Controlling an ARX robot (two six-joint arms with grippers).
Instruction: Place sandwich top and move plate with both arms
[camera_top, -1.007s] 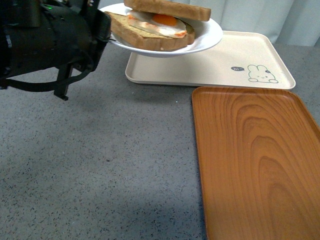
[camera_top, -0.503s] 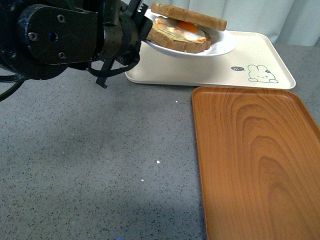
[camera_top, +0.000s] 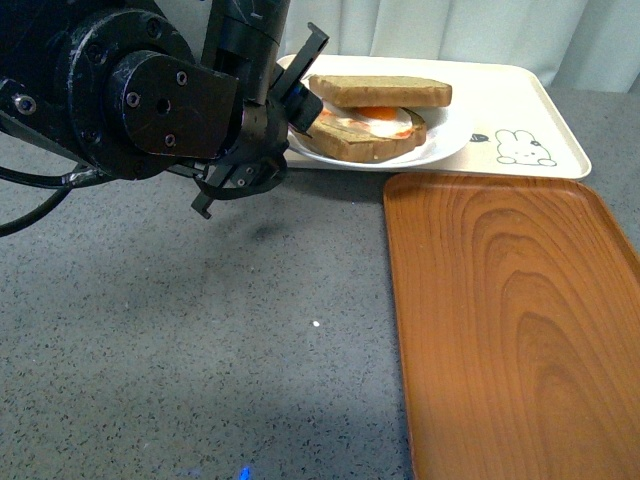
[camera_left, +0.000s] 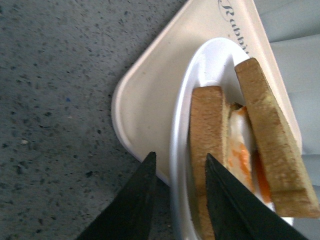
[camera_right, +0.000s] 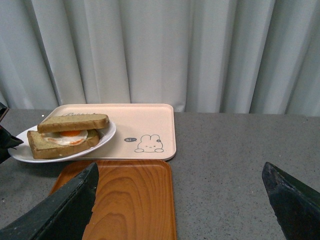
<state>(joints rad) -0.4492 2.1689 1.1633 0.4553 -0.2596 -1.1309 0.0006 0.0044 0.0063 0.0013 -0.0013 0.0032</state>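
Front view from above, down on the table; left wrist close on the plate (camera_left: 181, 150); right wrist farther back, same plate.

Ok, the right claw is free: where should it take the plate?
Take the plate by its bare rim nearest the rabbit print, coming from the robot's right, opposite the left claw. The rim stands clear of the sandwich there, though it sits low over the beige tray.

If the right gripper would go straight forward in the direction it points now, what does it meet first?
Probably nothing close: the right gripper stands open over the wooden tray, aimed across bare table toward the curtain. Depth is uncertain.
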